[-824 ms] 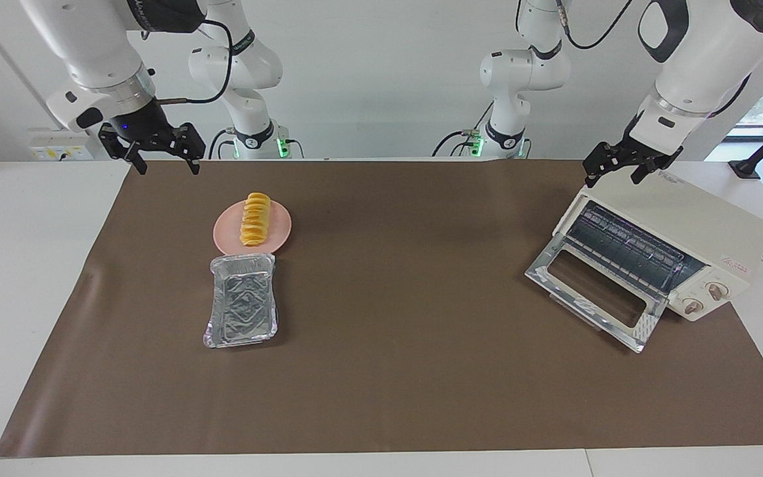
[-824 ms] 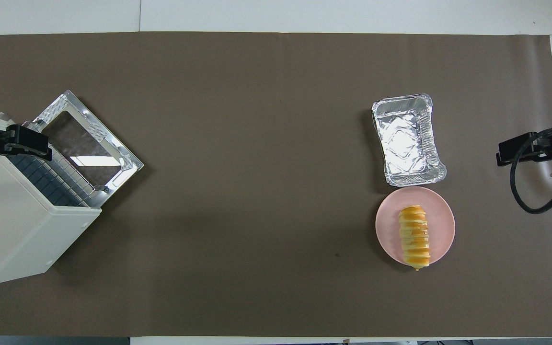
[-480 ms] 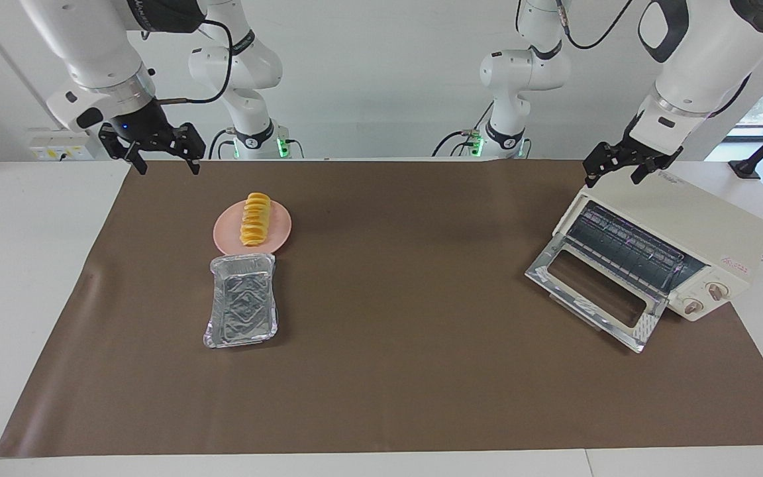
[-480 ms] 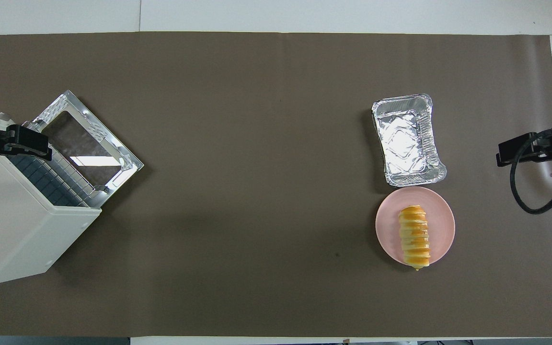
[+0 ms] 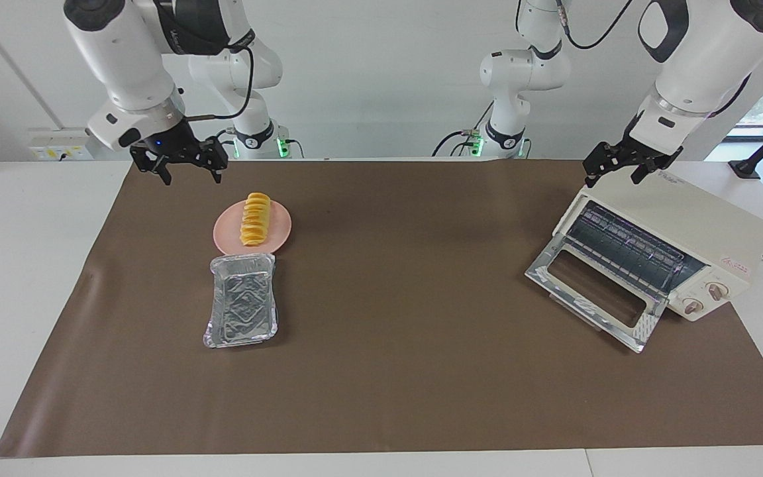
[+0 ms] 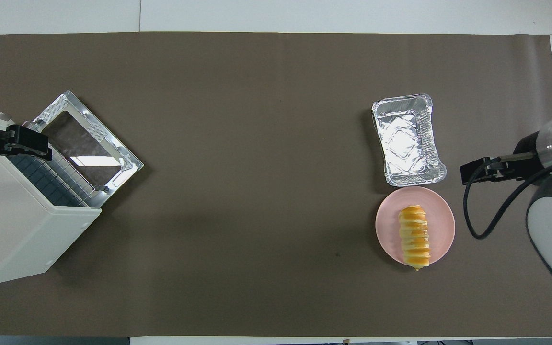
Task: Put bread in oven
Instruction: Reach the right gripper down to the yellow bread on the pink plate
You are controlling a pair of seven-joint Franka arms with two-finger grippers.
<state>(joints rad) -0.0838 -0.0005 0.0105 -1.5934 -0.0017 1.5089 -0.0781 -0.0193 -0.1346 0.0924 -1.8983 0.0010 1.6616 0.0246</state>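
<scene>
1. Brown matting (image 5: 395,371) covers the table (image 5: 17,265), and everything on it is placed here against the pink plate (image 5: 279,232).
2. On that plate lies the bread (image 5: 255,218), a ridged golden loaf, untouched by either arm.
3. Touching the plate's edge, farther from the robots, sits a crinkled foil tray (image 5: 242,301).
4. Well apart from the plate, toward the left arm's end of the table, stands the cream oven (image 5: 699,228), turned at an angle with its glass door (image 5: 593,291) dropped open and the wire rack visible inside.
5. Right end effector (image 5: 187,173): its arm comes down from a bent elbow, wrist pointing downward, and it hangs in the air above the mat close to the plate, on the side toward the right arm's end of the table. Its two fingers stand spread apart and grasp nothing.
6. Left end effector (image 5: 614,173): its arm slopes down steeply from the shoulder, and it hovers just over the top corner of the oven, well away from the plate. Its fingers are likewise released, with nothing between them.
7. From overhead, the right end effector (image 6: 472,171) shows beside the plate (image 6: 386,225) and foil tray (image 6: 408,139), clear of both.
</scene>
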